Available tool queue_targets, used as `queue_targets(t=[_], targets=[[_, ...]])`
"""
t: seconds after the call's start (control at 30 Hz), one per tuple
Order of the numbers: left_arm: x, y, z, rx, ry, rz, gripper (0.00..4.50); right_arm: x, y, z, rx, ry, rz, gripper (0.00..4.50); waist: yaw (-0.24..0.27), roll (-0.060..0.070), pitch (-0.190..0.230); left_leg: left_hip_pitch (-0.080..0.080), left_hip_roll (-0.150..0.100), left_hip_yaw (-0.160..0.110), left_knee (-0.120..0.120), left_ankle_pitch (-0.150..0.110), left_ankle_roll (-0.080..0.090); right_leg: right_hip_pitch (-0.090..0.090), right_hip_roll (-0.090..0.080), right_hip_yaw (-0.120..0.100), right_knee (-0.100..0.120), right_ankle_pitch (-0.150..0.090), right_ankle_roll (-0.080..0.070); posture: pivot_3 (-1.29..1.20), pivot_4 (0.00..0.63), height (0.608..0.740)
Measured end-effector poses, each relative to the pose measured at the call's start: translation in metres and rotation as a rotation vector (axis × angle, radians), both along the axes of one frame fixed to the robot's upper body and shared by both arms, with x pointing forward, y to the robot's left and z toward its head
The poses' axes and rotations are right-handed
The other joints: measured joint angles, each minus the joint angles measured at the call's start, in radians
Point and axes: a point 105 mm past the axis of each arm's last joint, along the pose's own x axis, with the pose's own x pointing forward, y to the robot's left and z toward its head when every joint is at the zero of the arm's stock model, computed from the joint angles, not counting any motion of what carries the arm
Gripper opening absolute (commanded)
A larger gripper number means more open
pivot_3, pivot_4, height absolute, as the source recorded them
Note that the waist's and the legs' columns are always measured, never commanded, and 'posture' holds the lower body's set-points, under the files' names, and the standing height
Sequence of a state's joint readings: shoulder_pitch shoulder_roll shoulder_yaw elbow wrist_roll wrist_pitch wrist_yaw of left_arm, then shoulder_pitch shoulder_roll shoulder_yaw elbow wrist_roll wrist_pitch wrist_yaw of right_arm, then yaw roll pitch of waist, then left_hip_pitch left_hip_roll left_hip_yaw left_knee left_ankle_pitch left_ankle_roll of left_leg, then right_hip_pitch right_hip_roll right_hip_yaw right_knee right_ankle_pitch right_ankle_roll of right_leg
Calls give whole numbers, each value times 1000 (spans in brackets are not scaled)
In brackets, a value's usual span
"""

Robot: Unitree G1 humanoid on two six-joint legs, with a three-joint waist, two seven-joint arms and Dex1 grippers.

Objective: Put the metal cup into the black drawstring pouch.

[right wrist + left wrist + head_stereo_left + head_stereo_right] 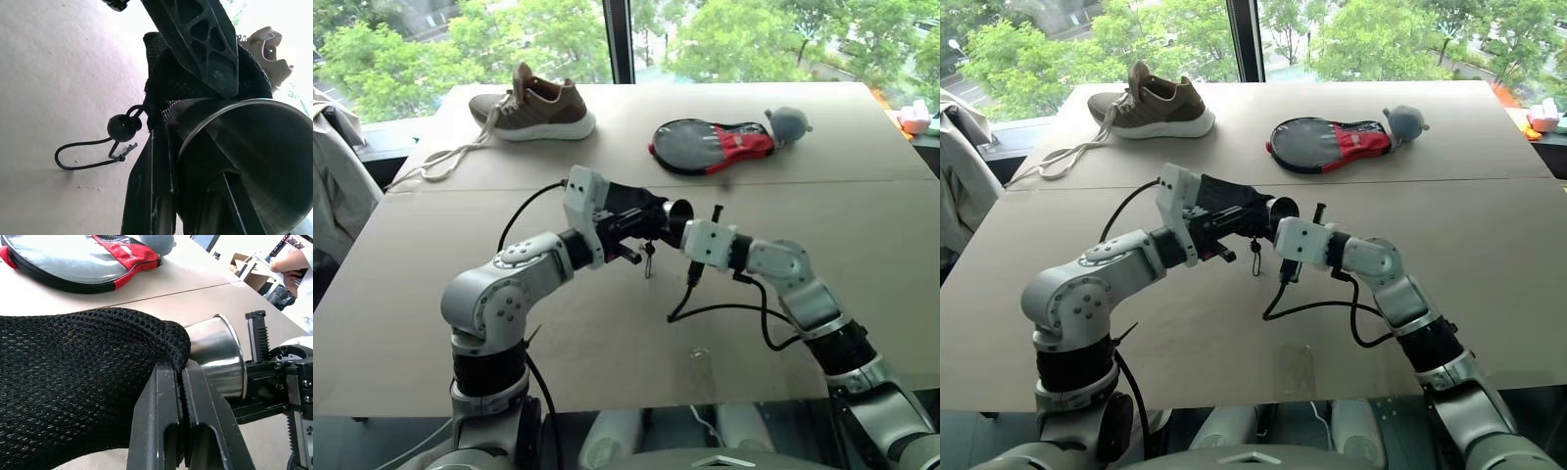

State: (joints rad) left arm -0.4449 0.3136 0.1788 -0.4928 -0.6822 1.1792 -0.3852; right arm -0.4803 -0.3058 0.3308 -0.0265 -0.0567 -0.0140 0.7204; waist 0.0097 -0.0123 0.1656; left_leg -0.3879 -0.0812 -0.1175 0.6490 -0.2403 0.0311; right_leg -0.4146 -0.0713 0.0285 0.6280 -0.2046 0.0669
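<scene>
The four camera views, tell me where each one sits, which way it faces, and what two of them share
Left eye view: on the head, looking forward and down over the table; both arms show.
Right eye view: the head's other eye, same scene.
Left wrist view: on the left wrist, along the left gripper, shut on the black drawstring pouch.
Right wrist view: on the right wrist, along the right gripper, holding the metal cup.
Shared: both wrist views show the cup at the pouch's mouth.
</scene>
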Motion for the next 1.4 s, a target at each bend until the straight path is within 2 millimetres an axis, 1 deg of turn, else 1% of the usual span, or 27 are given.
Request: queue_targets(t=[0.03,0.07,0.1,0.17,0.2,0.27,0.3,0.33,0.37,0.43,0.47,0.53,0.6,0.63,0.73,0.8,0.87,0.9,0.93,0.97,1.03,1.07,1.1,1.17,1.23,1.3,1.4], targets=[[0,0,0,0,0,-2,0,2,0,2,42,30,-14,27,0,0,0,0,0,0,0,0,0,0,0,0,0,0,0,0,150,736],[-1,-1,1,-3,-1,-11,0,6,2,7,178,125,-49,27,0,0,0,0,1,0,0,0,0,0,0,0,0,0,-1,0,150,736],[-2,-2,3,-10,-12,-16,0,7,3,9,284,226,-61,27,0,0,0,0,1,-1,-1,0,0,0,0,0,0,0,-1,0,150,736],[-3,-3,4,-11,-17,-33,0,5,4,8,409,400,-51,27,2,0,0,0,0,-1,0,0,0,0,0,0,0,0,-1,0,150,736],[-4,-3,4,-8,-19,-38,0,5,4,8,432,438,-49,27,1,0,0,0,0,-1,0,0,0,0,0,0,0,0,-1,0,150,736],[-6,-4,4,9,-23,-67,0,3,2,8,413,460,-44,27,0,1,0,0,0,-1,0,0,0,0,0,0,0,0,-1,0,150,736],[-7,-5,4,11,-24,-89,0,1,1,7,367,432,-40,27,-1,1,0,0,0,-1,-1,0,0,0,0,0,0,0,-1,0,150,736],[-7,-8,5,1,-18,-116,0,-2,3,3,260,359,-24,27,-1,1,0,1,-1,0,-1,0,0,0,0,0,0,0,-1,0,150,736],[-6,-9,6,-3,-18,-123,0,-3,4,2,228,335,-19,27,-2,1,0,1,-1,0,-1,0,0,0,0,-1,0,0,-1,0,150,736],[-1,-11,11,-21,-16,-134,0,-3,5,-6,40,155,-11,27,-7,1,0,1,-1,0,0,0,0,0,1,-1,1,0,0,0,150,736],[0,-11,12,-24,-16,-135,0,-2,6,-7,9,125,-6,27,-9,1,0,1,-1,0,0,0,0,0,1,0,1,0,0,0,150,736],[6,-15,15,-47,-13,-144,0,0,7,-12,-204,-108,31,27,-16,1,0,1,-1,1,0,1,-1,0,0,0,1,0,0,0,150,736],[7,-21,16,-59,-11,-161,0,3,7,-12,-344,-289,65,27,-23,0,0,1,-1,1,0,1,-1,0,0,0,1,0,0,0,150,736],[7,-24,16,-63,-10,-169,0,4,8,-13,-392,-355,82,27,-24,0,0,1,-1,1,-1,1,-2,0,0,0,1,0,0,0,150,736],[7,-30,12,-71,11,-183,0,7,7,-21,-475,-453,107,27,-25,0,0,1,0,1,-1,1,-2,-1,1,0,1,0,-1,0,150,736],[7,-31,11,-71,13,-187,0,7,8,-21,-478,-462,109,27,-25,0,0,1,0,0,-1,1,-2,-1,1,0,1,0,-1,0,150,736],[6,-32,11,-71,12,-190,0,10,13,-17,-416,-420,77,27,-25,0,0,1,0,0,-1,1,-2,-1,1,1,0,0,-1,0,150,736],[6,-32,12,-71,11,-191,0,11,15,-15,-354,-368,50,27,-25,0,0,1,1,0,-1,1,-2,0,1,1,0,0,-1,0,150,736],[6,-32,12,-71,12,-192,0,11,19,-13,-284,-302,33,27,-24,0,0,1,0,0,-2,1,-2,0,1,1,0,0,-1,0,150,736],[4,-32,12,-77,14,-203,0,15,18,-12,-186,-198,-14,27,-24,0,0,1,1,-1,-1,1,-2,0,1,0,0,0,-1,0,150,736],[1,-33,12,-85,14,-223,0,16,19,-12,-109,-93,-40,27,-23,0,0,1,0,-1,-1,1,-2,0,0,0,0,0,-1,0,150,736],[-2,-34,13,-88,10,-236,0,18,19,-10,-30,9,-66,27,-23,0,0,0,0,-1,-1,1,-2,0,0,0,0,0,-1,0,150,736],[-4,-34,12,-89,10,-245,0,20,17,-7,29,71,-90,27,-23,0,0,0,0,-1,-1,1,-2,0,0,0,1,0,-1,0,150,736],[-7,-35,13,-96,6,-262,0,20,19,3,172,217,-113,27,-23,0,1,1,0,-2,-1,1,-2,0,1,0,1,1,-1,0,150,736],[-9,-35,16,-107,-2,-270,0,20,19,8,245,312,-129,27,-23,0,1,1,0,-3,-2,1,-2,0,1,0,2,1,-1,0,150,736],[-9,-35,17,-108,-5,-270,0,20,16,8,233,326,-135,27,-23,0,1,1,0,-2,-2,1,-2,0,0,0,2,1,-1,0,150,736],[-8,-36,17,-111,-7,-269,0,21,8,2,74,216,-138,1078,-22,0,1,1,-1,-2,-1,1,-2,0,0,0,1,1,-1,0,150,736]])
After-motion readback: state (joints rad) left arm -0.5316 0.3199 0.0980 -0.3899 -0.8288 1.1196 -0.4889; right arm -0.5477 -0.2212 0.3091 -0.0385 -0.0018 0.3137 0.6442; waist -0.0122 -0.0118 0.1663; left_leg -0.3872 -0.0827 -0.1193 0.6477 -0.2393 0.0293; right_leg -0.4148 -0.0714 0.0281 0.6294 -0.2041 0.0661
